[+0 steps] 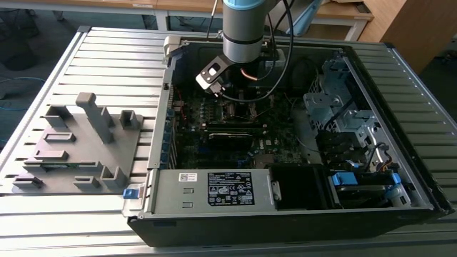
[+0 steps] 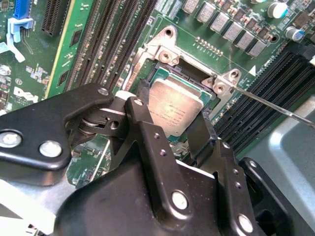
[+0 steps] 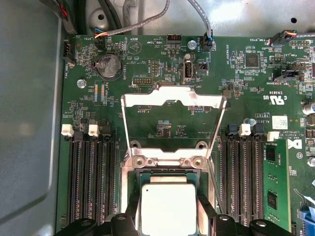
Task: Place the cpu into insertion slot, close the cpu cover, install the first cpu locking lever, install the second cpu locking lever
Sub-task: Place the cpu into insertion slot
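- The black two-finger gripper is down inside the open black metal computer case, right over the small square insertion slot with its silver rim and dark centre.
- Its fingers are clenched on the small flat square cpu with the dull silvery-tan metal top, one finger on each of two opposite edges; both wrist views show this.
- The cpu hangs squarely over the slot's opening. Whether it is fully seated or a touch above, I cannot tell.
- The thin square silver cpu cover stands open, tipped back from the slot's hinge edge, and the green motherboard shows through its cut-out middle.
- A thin silver metal lever runs out from one corner of the slot, across the long black memory slots.
- In the first wrist view, those memory slots flank the insertion slot on both sides.
- In the exterior view, the grey arm column rises straight above the slot.
- A grey moulded fixture block lies outside the case, well apart from the slot.
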Available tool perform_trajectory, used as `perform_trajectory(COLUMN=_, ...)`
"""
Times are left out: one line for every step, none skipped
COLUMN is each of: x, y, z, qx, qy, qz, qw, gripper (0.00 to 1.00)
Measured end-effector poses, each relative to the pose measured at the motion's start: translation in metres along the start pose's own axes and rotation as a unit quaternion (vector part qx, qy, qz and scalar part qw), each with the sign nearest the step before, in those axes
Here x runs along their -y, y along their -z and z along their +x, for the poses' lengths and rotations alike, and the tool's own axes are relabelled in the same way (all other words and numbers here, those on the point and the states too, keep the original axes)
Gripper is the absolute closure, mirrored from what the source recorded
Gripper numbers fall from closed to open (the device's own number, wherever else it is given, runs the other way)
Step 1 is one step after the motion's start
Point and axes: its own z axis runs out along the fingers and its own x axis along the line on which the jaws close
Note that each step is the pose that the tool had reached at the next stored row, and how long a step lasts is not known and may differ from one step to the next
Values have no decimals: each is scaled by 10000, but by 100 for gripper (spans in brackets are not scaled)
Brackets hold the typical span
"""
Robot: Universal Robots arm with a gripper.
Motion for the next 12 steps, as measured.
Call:
perform_trajectory(x=0, y=0, z=0, qx=1, qy=0, qz=0, qw=10000, gripper=46)
perform_trajectory(x=0, y=-2, z=0, qx=0, qy=0, qz=0, qw=10000, gripper=46)
perform_trajectory(x=0, y=-3, z=0, qx=0, qy=0, qz=0, qw=10000, gripper=46)
perform_trajectory(x=0, y=-3, z=0, qx=1, qy=0, qz=0, qw=10000, gripper=46)
perform_trajectory(x=0, y=-3, z=0, qx=1, qy=0, qz=0, qw=10000, gripper=46)
perform_trajectory(x=0, y=-4, z=0, qx=1, qy=0, qz=0, qw=10000, gripper=46)
perform_trajectory(x=0, y=-4, z=0, qx=1, qy=0, qz=0, qw=10000, gripper=46)
perform_trajectory(x=0, y=-5, z=0, qx=0, qy=0, qz=0, qw=10000, gripper=46)
perform_trajectory(x=0, y=-5, z=0, qx=1, qy=0, qz=0, qw=10000, gripper=46)
perform_trajectory(x=0, y=-6, z=0, qx=1, qy=0, qz=0, qw=10000, gripper=46)
perform_trajectory(x=1, y=-6, z=0, qx=1, qy=0, qz=0, qw=10000, gripper=46)
perform_trajectory(x=0, y=-6, z=0, qx=0, qy=0, qz=0, qw=10000, gripper=46)
